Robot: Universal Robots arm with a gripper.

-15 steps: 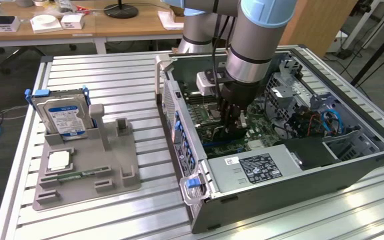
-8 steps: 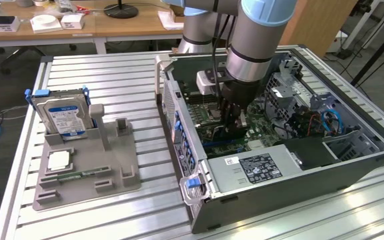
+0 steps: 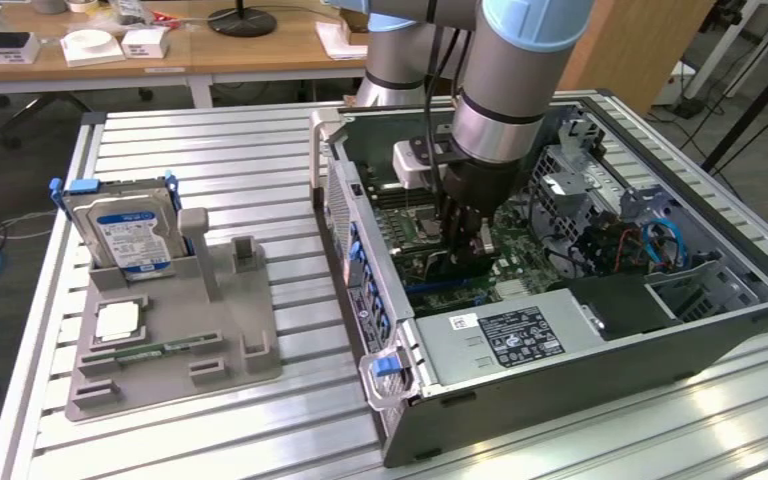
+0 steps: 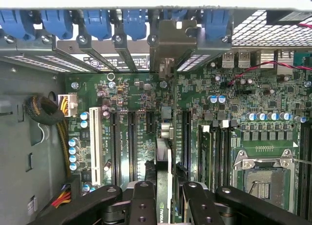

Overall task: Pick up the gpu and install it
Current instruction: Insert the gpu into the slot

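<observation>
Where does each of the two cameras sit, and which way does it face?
Exterior view: off the arm, raised, looking down on the slatted table and open grey computer case; the arm's grey-and-blue segments show.
Wrist view: on the wrist, facing the green motherboard; the black hand clamps the thin black gpu card, seen edge-on.
Shared: motherboard, hand, blue slot clips.

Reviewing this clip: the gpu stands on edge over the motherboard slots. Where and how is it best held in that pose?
By its upper long edge, from straight above, one finger on each flat face. The gpu is thin and stands on edge, its silver bracket toward the case's rear slot openings, so only the two broad faces offer a grip. The gripper is set this way now, inside the open computer case.
</observation>
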